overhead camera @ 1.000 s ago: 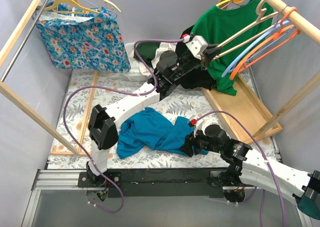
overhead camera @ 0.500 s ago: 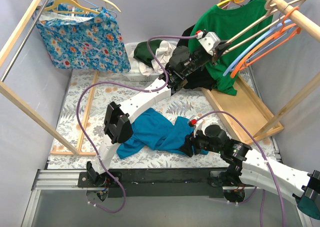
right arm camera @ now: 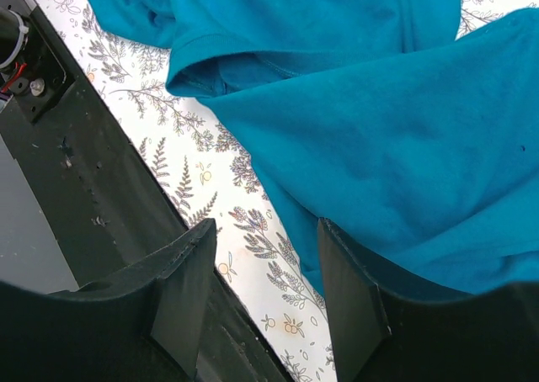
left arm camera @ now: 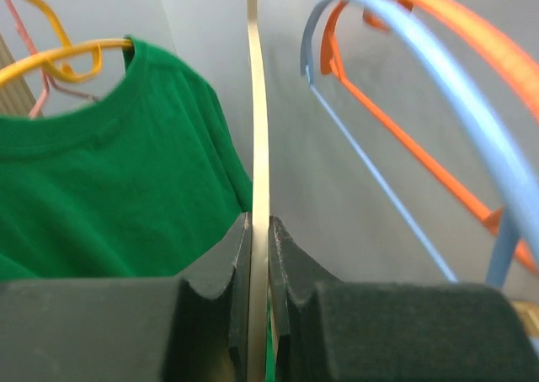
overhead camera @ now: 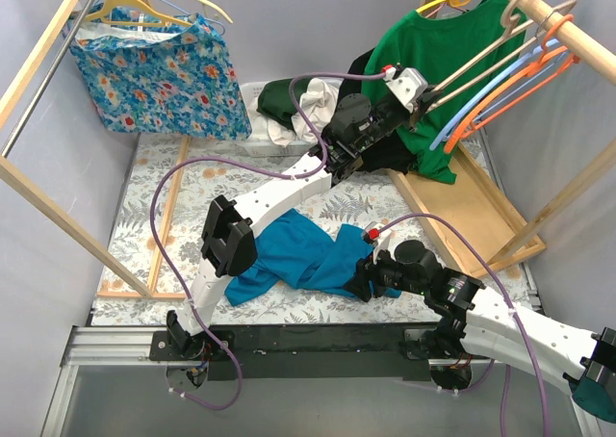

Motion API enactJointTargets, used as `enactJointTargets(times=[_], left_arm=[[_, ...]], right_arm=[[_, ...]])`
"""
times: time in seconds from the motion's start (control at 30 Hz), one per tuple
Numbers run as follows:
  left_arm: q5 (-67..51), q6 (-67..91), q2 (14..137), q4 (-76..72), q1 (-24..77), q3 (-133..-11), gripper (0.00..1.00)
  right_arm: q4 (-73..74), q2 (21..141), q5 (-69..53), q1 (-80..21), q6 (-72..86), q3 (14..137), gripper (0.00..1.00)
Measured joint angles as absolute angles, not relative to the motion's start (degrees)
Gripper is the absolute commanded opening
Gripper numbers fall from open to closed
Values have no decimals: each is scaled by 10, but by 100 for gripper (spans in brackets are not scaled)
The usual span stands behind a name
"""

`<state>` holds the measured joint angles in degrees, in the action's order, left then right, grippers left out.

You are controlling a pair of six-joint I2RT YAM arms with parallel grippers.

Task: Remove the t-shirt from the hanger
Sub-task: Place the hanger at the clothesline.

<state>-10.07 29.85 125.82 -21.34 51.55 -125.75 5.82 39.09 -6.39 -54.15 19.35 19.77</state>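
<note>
The left claw (overhead camera: 421, 98) is clamped on one thin arm of a bare wooden hanger (overhead camera: 478, 59) high at the far right, the jaws pinching the pale strip (left arm camera: 257, 104) edge-on between their pads, while the teal t-shirt (overhead camera: 298, 254) lies crumpled on the table (overhead camera: 154, 196) in front of the arm bases. The main work looks done: no cloth hangs on the gripped hanger, and the shirt is well apart from it. What appears left is small, by this view: settling the hanger on the rail (overhead camera: 577, 35), where its hook shows at the top, and letting go. The hanger's long axis runs from the claw up and to the right toward that rail, beside blue and orange hangers and just right of a green shirt (overhead camera: 423, 52). The right claw (overhead camera: 371, 281) hovers low over the teal shirt's right end, jaws apart and gripping nothing, cloth (right arm camera: 379, 104) filling the space beyond its fingers. The t-shirt stretches roughly left to right across the table. A hemmed opening faces the near edge, but which end is the neck cannot be told.
</note>
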Motion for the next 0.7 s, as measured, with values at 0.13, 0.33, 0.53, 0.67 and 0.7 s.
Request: enactJointTargets(times=[0.13, 0.33, 0.53, 0.67, 0.7], left_arm=[[-89, 299, 1257, -228, 516, -1222, 0], [-83, 298, 1257, -229, 516, -1205, 0], [-84, 298, 1266, -198, 516, -1258, 0], [-92, 300, 1280, -196, 516, -1296, 0], [-94, 300, 1282, -196, 516, -1302, 0]], right_arm=[[58, 391, -64, -541, 194, 198, 58], [58, 391, -64, -542, 194, 197, 58], [58, 391, -64, -542, 196, 197, 58], [58, 390, -64, -542, 196, 197, 58], [58, 390, -64, -542, 196, 197, 58]])
